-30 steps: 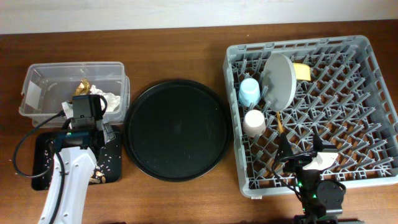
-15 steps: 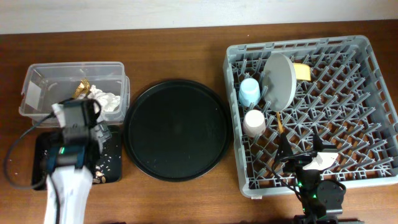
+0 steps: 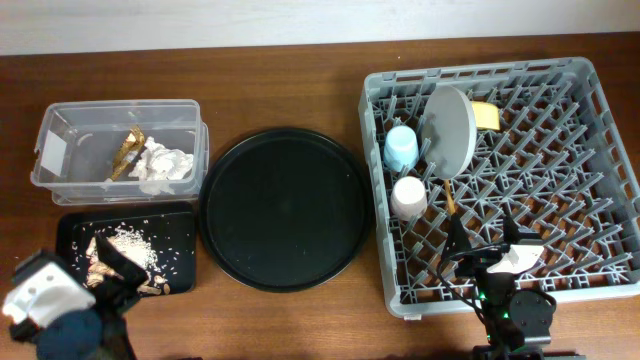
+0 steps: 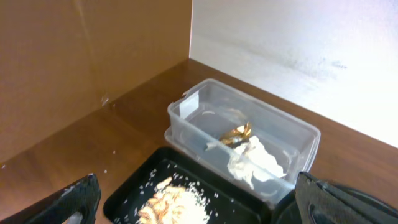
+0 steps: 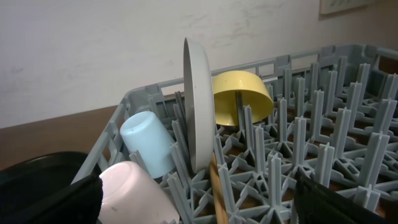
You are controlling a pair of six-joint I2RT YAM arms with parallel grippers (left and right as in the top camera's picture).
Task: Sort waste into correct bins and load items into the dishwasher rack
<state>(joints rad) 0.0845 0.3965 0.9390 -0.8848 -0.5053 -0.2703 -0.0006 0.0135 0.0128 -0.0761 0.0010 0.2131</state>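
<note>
Brown wooden bench (image 3: 290, 90) bears a large square grey plastic rack (image 3: 470, 71); left end effector (image 4: 205, 202) and right end effector (image 5: 199, 199) both gape wide, empty.

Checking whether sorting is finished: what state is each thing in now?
clear tub, holds tissue and wrapper
shallow black tray, holds food scraps
grey plate, upright on edge in rack
light-blue cup, tilted in rack
pink cup, in rack
yellow bowl, in rack
left gripper, open
right gripper, open
</note>
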